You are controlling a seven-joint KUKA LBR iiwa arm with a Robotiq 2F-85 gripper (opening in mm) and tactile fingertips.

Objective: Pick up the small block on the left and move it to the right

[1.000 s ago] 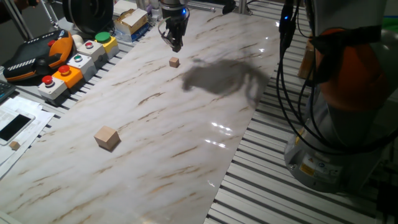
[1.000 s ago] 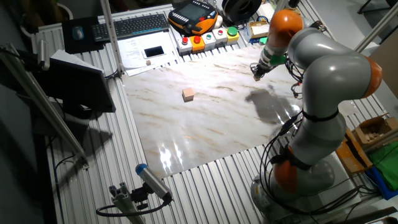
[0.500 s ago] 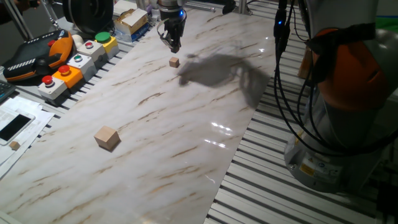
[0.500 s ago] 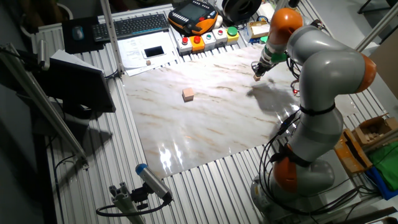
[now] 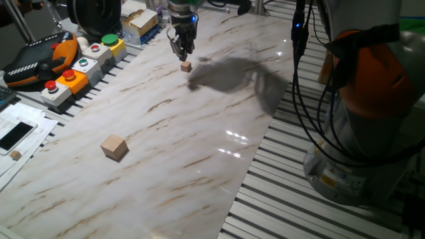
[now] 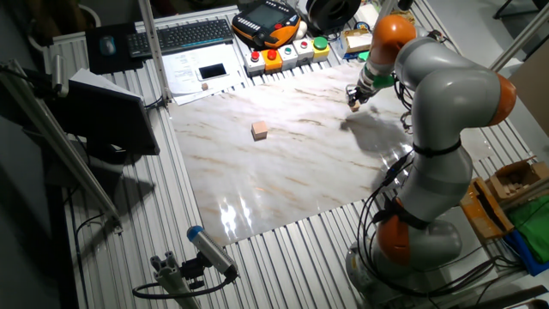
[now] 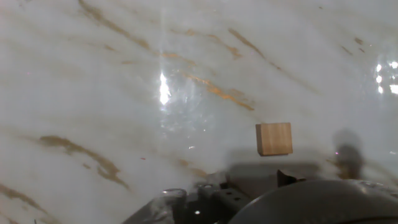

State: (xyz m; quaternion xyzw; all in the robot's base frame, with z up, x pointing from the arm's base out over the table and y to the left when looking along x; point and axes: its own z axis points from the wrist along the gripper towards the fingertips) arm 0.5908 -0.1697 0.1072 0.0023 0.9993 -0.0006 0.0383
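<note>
One broad marble-patterned table top (image 5: 199,133) lies under the gripper (image 5: 182,53), glossy white with tan veins and strong glare patches, so it looks hard and slick. The main risk, as I judge it, comes from that surface: a tiny cube on a polished sheet will skid if one finger touches it before the other, and it could be pushed away rather than caught.

Far from the gripper, toward the near-left part of the marble in one fixed view, sits the larger tan wooden cube (image 5: 114,147), matte and square-edged. It is well apart from the work and seems unlikely to interfere, though it could be mistaken for the target.

The gripper hangs low over the far end of the table, fingers pointing down. Its fingers are spread, though how widely, and whether they are still moving, I cannot tell; it is small in the fixed views, and the hand view shows only dark hardware along the bottom edge. It holds nothing.

The small block (image 7: 274,138) rests on the marble just below and beside the fingertips, plain light-brown wood with crisp edges. In the hand view it sits right of centre, so a straight descent might land a finger on top of it, tipping or flicking it.
</note>
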